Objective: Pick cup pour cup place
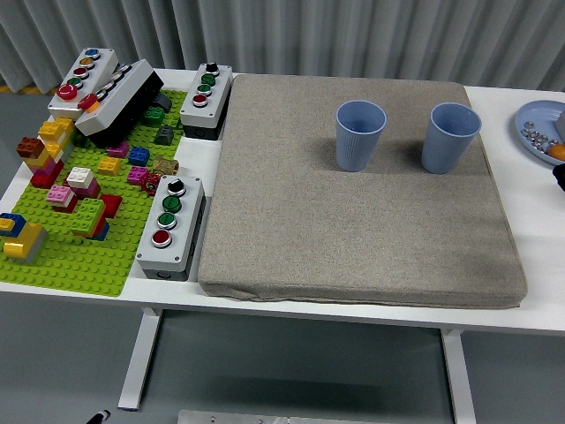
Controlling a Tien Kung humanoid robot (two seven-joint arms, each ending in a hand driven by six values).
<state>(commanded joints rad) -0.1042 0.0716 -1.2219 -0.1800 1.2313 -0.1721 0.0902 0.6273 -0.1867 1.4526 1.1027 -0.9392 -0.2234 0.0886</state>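
In the head view, two pale blue plastic cups stand upright and well apart on a thick grey fabric mat [353, 221] that covers most of the white worktop [521, 314]. The left blue cup [360, 134] and the right blue cup [450, 137] are both in the far part of the mat, mouths up, their long axes vertical. They taper a little toward the bottom and look smooth and light; whether either one holds something cannot be told from here.

No hand of the robot is clearly in this view. Only a small dark shape [560, 177] shows at the right edge, and it cannot be identified, so the state of the fingers cannot be told for either side. Judging from the layout, the right arm would be nearer to both cups, mostly to the right one, and a grasp from the side would fit the upright walls.

At the left lie a green studded baseplate [79, 261] with coloured bricks and several grey button boxes [170, 225]. A blue plate [534, 132] sits at the far right.
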